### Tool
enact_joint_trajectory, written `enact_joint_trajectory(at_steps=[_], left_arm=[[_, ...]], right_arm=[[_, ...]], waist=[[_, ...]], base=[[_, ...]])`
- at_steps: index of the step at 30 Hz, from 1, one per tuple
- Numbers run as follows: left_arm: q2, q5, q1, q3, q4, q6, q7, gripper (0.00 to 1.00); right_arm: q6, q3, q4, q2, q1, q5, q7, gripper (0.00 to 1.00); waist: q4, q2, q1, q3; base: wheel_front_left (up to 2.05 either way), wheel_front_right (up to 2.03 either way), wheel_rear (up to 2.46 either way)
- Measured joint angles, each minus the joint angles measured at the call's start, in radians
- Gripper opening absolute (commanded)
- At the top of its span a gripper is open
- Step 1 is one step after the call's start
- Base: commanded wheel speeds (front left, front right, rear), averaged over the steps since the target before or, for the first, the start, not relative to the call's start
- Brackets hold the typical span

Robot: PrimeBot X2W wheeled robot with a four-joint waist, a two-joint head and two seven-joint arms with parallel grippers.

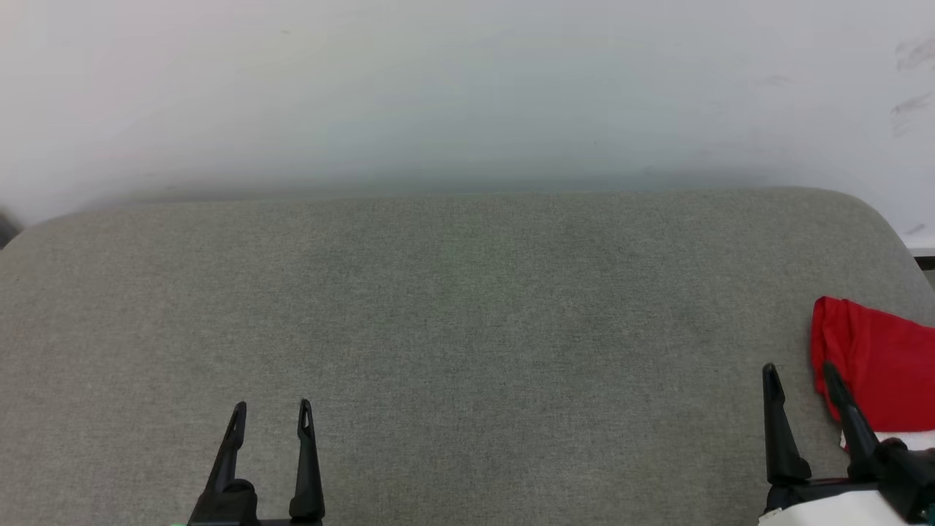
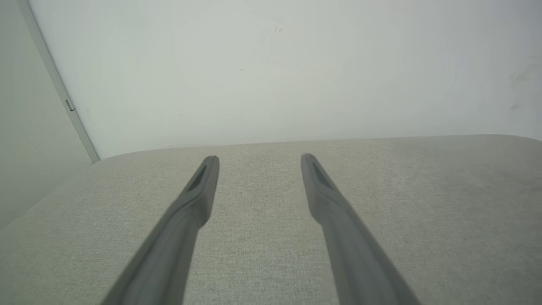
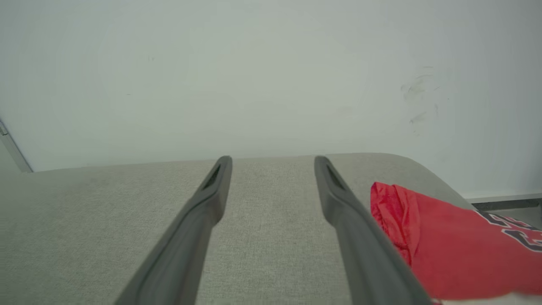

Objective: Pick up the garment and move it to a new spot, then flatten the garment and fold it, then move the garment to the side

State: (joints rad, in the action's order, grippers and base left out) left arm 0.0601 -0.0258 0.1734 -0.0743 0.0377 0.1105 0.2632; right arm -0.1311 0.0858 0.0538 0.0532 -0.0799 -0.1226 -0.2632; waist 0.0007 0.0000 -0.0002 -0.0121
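- Head view: a pale wall (image 1: 467,88) backs a grey cloth-covered surface (image 1: 467,329). The left gripper (image 1: 272,404) has its fingers spread on nothing. The right gripper (image 1: 800,369) is spread too, and the garment (image 1: 876,365) lies folded just to its right.
- Left wrist view: spread fingers over bare grey cloth.
- Right wrist view: the red garment lies folded right of the gripper's right finger, with a dark print (image 3: 516,231) further right. It looks soft, light and limp, and would likely sag and drag. The raised fold nearest the gripper seems the best place to pinch.
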Motion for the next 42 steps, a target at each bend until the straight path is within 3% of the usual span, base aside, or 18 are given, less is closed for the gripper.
enact_joint_trajectory(at_steps=[18, 19, 23, 42], left_arm=[[-0.007, -0.021, 0.017, 0.015, -0.01, -0.043, 0.0, 1.0], [-0.007, -0.022, 0.017, 0.015, -0.014, -0.045, 0.0, 0.0], [-0.008, -0.036, 0.028, 0.012, -0.044, -0.047, -0.002, 0.0], [0.008, -0.435, -0.031, 0.023, -0.105, -0.091, -0.071, 0.0]], right_arm=[[0.0, -0.013, -0.037, -0.001, -0.064, -0.038, 0.0, 1.0], [0.0, -0.013, -0.031, -0.001, -0.064, -0.038, 0.0, 0.0], [0.0, -0.016, 0.002, -0.001, -0.071, -0.046, 0.004, 0.0], [0.0, -0.027, 0.048, 0.007, -0.027, -0.414, 0.077, 0.0]], waist=[[-0.003, 0.0, 0.0001, -0.015], [-0.003, 0.0, 0.0001, -0.015], [-0.003, 0.0, 0.0002, -0.014], [-0.002, 0.0, 0.0002, -0.01]], base=[[0.0, 0.0, 0.0], [0.0, 0.0, 0.0], [0.0, 0.0, 0.0], [0.0, 0.0, 0.0]])
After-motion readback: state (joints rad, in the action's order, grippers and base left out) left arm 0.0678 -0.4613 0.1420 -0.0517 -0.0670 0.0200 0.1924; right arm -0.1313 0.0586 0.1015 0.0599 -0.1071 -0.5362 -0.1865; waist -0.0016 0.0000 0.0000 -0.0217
